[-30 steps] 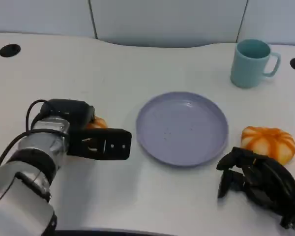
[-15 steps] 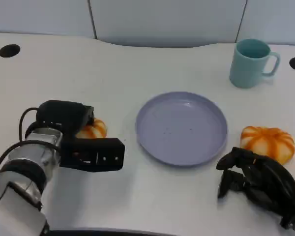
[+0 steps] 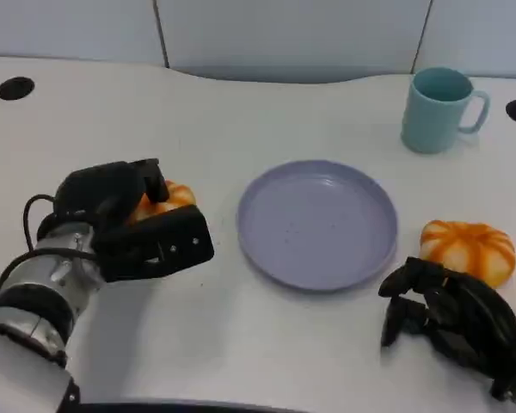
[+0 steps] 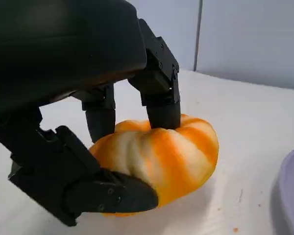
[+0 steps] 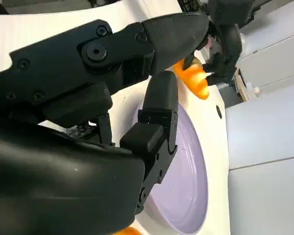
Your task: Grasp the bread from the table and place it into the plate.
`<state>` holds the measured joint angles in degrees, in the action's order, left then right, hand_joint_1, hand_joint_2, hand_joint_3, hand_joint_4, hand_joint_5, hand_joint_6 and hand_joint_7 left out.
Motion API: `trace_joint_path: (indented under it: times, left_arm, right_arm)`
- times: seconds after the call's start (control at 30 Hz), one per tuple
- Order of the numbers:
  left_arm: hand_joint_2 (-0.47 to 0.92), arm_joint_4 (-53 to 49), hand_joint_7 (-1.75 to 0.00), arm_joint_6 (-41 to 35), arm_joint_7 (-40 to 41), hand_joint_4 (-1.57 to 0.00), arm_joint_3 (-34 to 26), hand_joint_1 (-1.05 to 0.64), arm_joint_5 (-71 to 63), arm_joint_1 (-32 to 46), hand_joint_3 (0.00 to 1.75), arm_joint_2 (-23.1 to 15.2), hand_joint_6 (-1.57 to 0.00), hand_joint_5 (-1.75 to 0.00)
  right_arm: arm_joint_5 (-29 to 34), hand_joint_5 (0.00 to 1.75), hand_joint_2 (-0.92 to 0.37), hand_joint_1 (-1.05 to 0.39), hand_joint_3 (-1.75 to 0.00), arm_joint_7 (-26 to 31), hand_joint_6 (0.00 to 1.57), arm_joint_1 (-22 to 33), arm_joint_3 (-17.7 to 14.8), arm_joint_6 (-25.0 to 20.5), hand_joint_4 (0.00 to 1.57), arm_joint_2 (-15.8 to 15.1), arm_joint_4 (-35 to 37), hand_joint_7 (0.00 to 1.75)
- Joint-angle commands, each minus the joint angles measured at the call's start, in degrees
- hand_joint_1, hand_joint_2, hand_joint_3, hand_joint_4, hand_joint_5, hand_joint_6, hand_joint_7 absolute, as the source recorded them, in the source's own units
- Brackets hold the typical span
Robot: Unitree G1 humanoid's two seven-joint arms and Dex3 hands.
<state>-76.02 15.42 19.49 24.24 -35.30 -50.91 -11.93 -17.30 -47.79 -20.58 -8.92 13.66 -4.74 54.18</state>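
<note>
In your head view the left hand [image 3: 129,225] covers most of the bread [image 3: 165,198]; in the left wrist view the plate [image 4: 291,196] is cut off at the edge; the right hand [image 3: 451,320] runs off the head view's corner.

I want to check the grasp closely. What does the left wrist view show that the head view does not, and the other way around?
Only the left wrist view shows fingers pressing on the bread's top and one under its side. Only the head view shows the cup, the second bread and the right hand. Both show the left hand around the bread, beside the plate.
</note>
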Motion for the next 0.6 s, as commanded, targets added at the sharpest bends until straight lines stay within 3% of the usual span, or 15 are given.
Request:
trace_joint_path:
  times: [0.03, 0.23, 0.33, 0.6]
  left_arm:
    - [0.31, 1.3, -1.75, 1.6, 0.2, -0.77, -1.0, -0.20, 0.7, -1.7, 1.31, -2.0, -0.64, -1.75]
    - [0.42, 2.3, -1.75, 4.5, 2.5, -0.82, -0.1, -0.19, -0.7, -3.7, 1.05, -1.9, -0.64, -1.75]
    - [0.50, 2.5, -1.75, 5.2, 3.4, -0.84, 0.7, -0.19, -1.3, -4.9, 0.83, -1.3, -0.66, -1.75]
    - [0.51, 3.0, -1.75, 6.6, 4.3, -0.89, 2.3, -0.16, -2.6, -7.3, 0.79, 0.5, -0.70, -1.75]
  right_arm:
    - [1.0, 1.60, -0.92, -0.51, -0.13, 1.1, 0.71, 2.4, 0.4, -1.5, 0.59, 0.0, 0.5, 1.07]
    - [1.1, 1.61, -0.92, -0.51, -0.14, 0.7, 0.70, 2.0, 0.3, -0.7, 0.60, 0.0, 1.6, 1.08]
    - [0.8, 1.62, -0.92, -0.50, -0.13, 0.4, 0.71, 1.5, 0.0, -0.6, 0.61, 0.2, 2.8, 1.08]
    - [1.2, 1.59, -0.92, -0.51, -0.12, 1.4, 0.72, 1.7, 0.6, -1.9, 0.59, 0.1, 1.3, 1.06]
